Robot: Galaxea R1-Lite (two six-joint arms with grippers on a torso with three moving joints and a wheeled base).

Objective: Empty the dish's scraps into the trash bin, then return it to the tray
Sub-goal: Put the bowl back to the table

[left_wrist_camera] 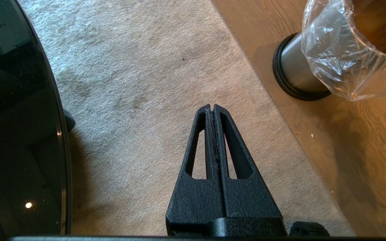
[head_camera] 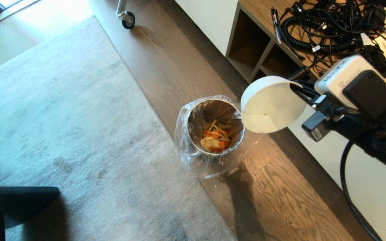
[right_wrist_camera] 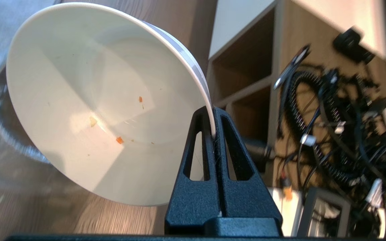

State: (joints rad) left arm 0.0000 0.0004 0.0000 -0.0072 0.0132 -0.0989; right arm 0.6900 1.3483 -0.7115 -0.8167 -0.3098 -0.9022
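My right gripper (right_wrist_camera: 212, 112) is shut on the rim of the white dish (head_camera: 270, 104), which hangs tipped on its side just right of and above the trash bin (head_camera: 215, 124). The dish (right_wrist_camera: 95, 100) holds only a few tiny orange and yellow crumbs. Orange slices and pale yellow strips, the scraps (head_camera: 215, 138), lie at the bottom of the bag-lined metal bin. My left gripper (left_wrist_camera: 212, 107) is shut and empty, parked over the carpet; the bin (left_wrist_camera: 317, 67) shows beside it. The tray is out of view.
The bin stands on a wood floor at the edge of a grey carpet (head_camera: 62, 117). A shelf unit (head_camera: 256, 50) with a tangle of black cables (head_camera: 323, 26) is behind the dish. The glossy black round table's edge (left_wrist_camera: 62, 140) is at the left.
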